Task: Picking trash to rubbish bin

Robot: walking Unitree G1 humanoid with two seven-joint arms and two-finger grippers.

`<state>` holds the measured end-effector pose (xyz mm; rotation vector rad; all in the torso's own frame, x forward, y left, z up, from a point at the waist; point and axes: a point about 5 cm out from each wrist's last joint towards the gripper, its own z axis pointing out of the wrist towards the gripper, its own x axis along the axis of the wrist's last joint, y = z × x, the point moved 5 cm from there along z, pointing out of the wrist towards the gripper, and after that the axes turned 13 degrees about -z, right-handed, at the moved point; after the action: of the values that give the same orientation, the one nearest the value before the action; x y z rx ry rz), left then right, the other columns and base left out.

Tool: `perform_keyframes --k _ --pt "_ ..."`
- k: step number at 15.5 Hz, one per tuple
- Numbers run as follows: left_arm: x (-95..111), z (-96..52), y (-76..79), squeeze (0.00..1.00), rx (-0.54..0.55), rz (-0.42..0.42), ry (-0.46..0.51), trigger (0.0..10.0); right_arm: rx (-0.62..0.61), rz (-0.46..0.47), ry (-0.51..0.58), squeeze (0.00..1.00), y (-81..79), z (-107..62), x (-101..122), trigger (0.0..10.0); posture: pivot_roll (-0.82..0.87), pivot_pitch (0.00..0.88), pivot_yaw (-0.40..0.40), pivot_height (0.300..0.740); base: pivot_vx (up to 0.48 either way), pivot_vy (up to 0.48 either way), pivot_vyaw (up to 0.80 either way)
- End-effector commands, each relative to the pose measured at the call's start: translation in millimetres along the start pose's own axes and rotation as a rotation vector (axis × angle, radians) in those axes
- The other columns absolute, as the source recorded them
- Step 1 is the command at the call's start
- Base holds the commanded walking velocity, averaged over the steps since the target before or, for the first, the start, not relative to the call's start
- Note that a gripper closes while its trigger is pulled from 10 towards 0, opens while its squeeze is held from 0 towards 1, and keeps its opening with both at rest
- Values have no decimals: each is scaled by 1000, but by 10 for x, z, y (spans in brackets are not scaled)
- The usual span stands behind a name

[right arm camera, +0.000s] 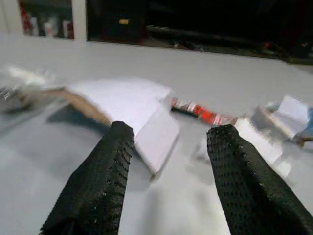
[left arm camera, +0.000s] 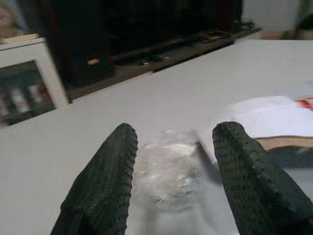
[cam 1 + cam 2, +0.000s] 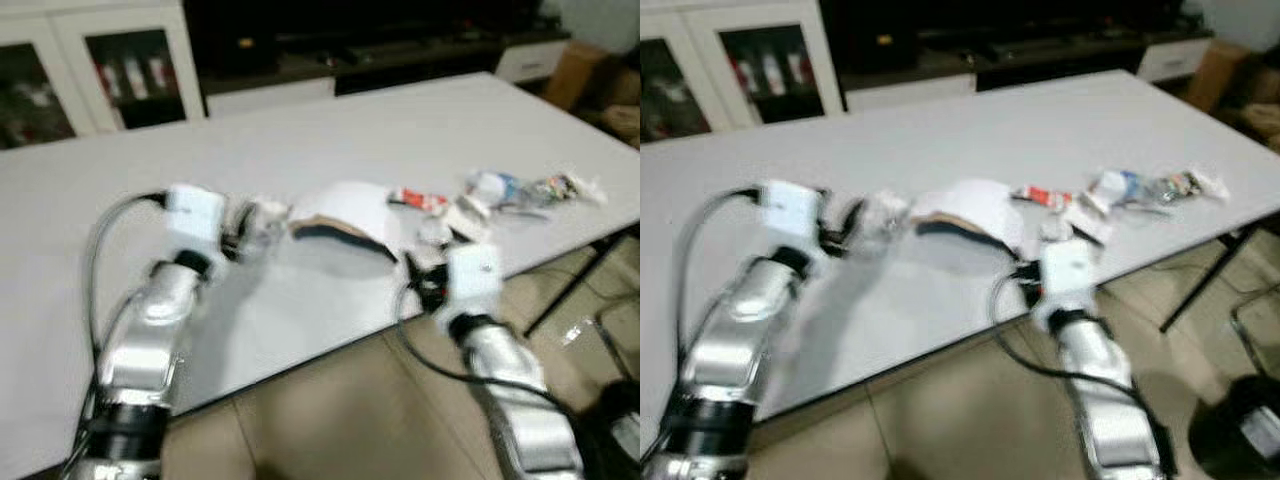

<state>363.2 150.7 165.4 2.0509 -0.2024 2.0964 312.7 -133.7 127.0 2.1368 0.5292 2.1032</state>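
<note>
Left tool [image 2: 171, 181], fingers spread wide and gripping nothing, is held above the desk, pointing towards a crumpled clear plastic wrapper [image 2: 168, 171] lying on the desk [image 3: 330, 140] ahead of its tips. Right tool [image 1: 168, 181], equally open and empty, points at the folded white card [image 1: 132, 105] just ahead of it; beyond lie a red-and-white tube [image 3: 418, 200] and a bottle-and-wrapper heap [image 3: 525, 188]. Risk: the thin, slippery wrapper may slide or squeeze out as the fingers shut, since little of it stands proud of the desk.

Matt white table [image 3: 330, 140], crinkled clear plastic [image 2: 166, 171]
</note>
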Motion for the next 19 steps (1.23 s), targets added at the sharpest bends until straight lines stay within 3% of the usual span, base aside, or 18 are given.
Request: perform_keyframes --k 1,6,8,9,14,17,19 --pt "68 1 -87 0 13 21 15 10000 22 16 23 0 -65 18 76 10000 -11 25 -35 740 352 0 0" --pt "36 38 -56 0 -13 14 5 10000 20 27 20 0 -93 -21 66 10000 -19 13 -30 740 346 0 0" --pt "-11 80 34 0 -71 -38 -9 10000 18 34 24 0 -107 -41 72 10000 -22 12 -25 740 0 0 0" --pt "-21 127 80 1000 -111 -72 -5 10000 13 37 28 0 -112 -49 85 10000 -28 10 -21 740 0 0 0" --pt "-241 372 175 1000 -192 -75 -109 10000 1 40 42 0 -78 -94 122 10000 -55 3 4 740 0 0 0" --pt "-333 523 291 1000 -255 -140 -155 10000 -31 36 37 0 -19 -143 119 10000 -89 13 29 740 0 0 0" --pt "-346 640 268 1000 -221 -150 -167 10000 -41 36 33 0 17 -199 136 10000 -114 42 28 740 0 0 0"
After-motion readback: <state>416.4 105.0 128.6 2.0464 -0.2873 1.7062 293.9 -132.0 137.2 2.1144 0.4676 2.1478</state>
